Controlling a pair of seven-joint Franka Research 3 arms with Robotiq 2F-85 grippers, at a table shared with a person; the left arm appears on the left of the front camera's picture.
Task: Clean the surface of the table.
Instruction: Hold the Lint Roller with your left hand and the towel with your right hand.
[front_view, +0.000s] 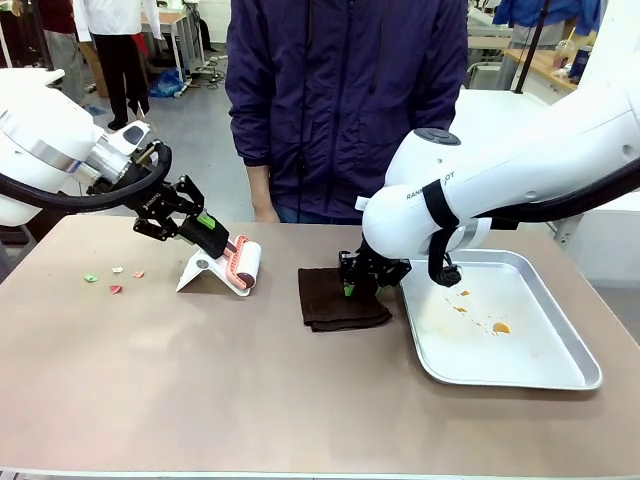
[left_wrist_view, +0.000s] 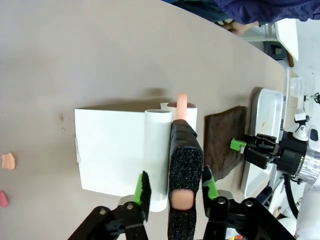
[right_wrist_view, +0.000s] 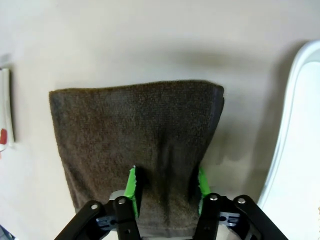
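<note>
Table (front_view: 200, 400) matte taupe, right gripper (right_wrist_view: 166, 181) closing on cloth (right_wrist_view: 135, 125), left gripper (left_wrist_view: 175, 189) around roller handle (left_wrist_view: 186, 155), grip unclear.

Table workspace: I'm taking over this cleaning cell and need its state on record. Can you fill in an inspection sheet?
Surface: the table is matte brown, with small coloured scraps near the robot's left end.
Job's things: lint roller on its white stand; folded brown cloth beside the metal tray, apart from it.
Clutter: orange bits in the tray.
Grippers: left gripper straddles the roller's handle, a gap at one pad; right gripper closing on the cloth.
Cables: a black cable loops along each arm.
Surroundings: a person in a dark jacket at the far edge.
</note>
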